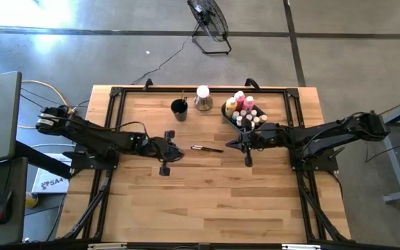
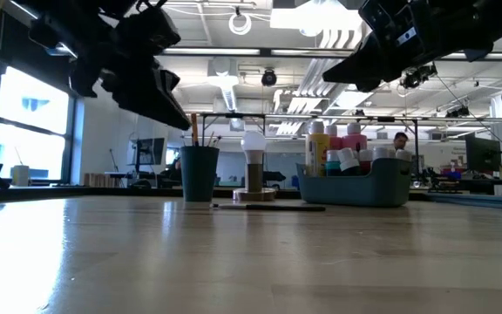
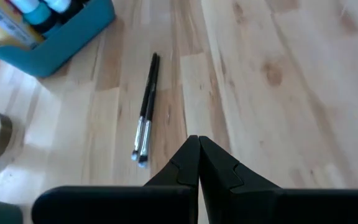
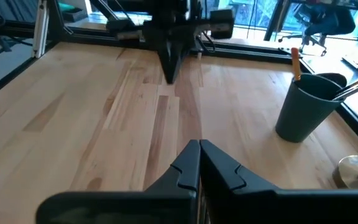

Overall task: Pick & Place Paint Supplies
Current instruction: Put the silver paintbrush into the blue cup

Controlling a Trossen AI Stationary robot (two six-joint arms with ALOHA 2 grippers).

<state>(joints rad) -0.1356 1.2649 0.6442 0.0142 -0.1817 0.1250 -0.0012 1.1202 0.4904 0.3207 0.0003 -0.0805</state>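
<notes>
While both arms hang over the middle of the wooden table [image 1: 207,201], the high view shows two thin brushes [image 1: 207,148] lying flat on the bare boards between them, apart from both. Their long axis runs across the table, from one arm toward the other, tilted slightly. The left gripper [image 1: 174,154] sits to one side of them and the right gripper [image 1: 245,146] to the other; the right looks marginally closer, though the margin is small. Behind the brushes stand a dark cup [image 1: 179,108] with handles in it, a white-topped object on a round metal base [image 1: 203,98], and the bin [image 1: 227,115] packed with paint bottles [image 1: 240,103].

From table height, the brushes [image 2: 273,208] read as a thin dark line on the surface, in front of the blue-grey bin [image 2: 356,187] and beside the teal cup [image 2: 199,174]. Both grippers are well above the tabletop; neither touches anything.

Looking out from the left wrist, the left gripper [image 3: 198,154] has its fingers pressed together, holding nothing. The two brushes [image 3: 146,107] lie side by side just ahead and off to one side, bristle ends toward this gripper, handles pointing away from it.

Looking out from the right wrist, the right gripper [image 4: 198,157] is likewise closed and empty. The brushes are not in this view; the cup [image 4: 306,107] and the opposite arm are.

Judgement: the left arm is better placed for the brushes. It would need to open its fingers, shift sideways and descend across the handles.
</notes>
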